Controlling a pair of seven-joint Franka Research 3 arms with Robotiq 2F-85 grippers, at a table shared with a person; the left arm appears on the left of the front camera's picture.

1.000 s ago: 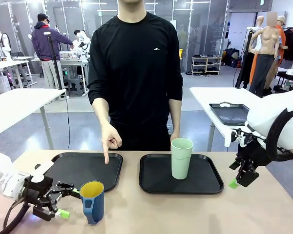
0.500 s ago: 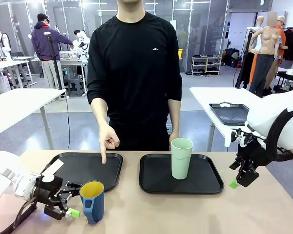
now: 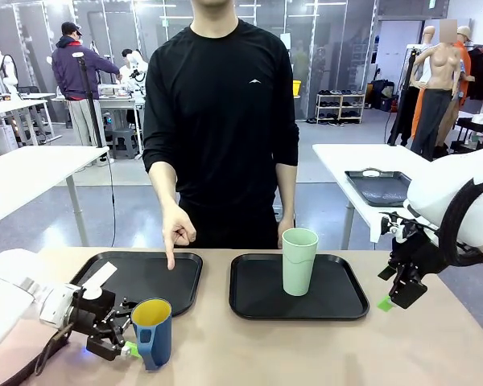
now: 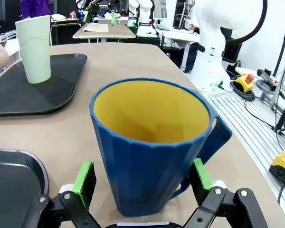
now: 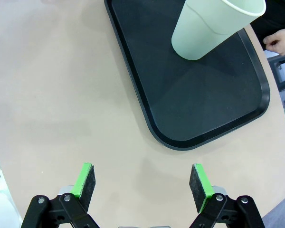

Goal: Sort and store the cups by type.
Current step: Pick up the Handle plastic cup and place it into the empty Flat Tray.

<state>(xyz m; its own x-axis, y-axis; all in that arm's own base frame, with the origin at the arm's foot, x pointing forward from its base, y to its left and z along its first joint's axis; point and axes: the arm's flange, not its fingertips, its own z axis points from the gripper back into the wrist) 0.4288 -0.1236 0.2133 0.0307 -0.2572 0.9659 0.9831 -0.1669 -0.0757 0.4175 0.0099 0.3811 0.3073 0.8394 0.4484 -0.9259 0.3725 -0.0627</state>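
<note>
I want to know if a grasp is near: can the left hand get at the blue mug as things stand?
Probably yes. The left hand is open, its green pads on either side of the blue mug, which stands upright on the table beside the left tray. Nothing lies between pads and mug.

Tall pale mint-green plastic tumbler, no handle: upright, empty, on right black tray. Shorter dark blue mug with yellow inside, handle: upright on tabletop, just in front of left black tray.
</note>
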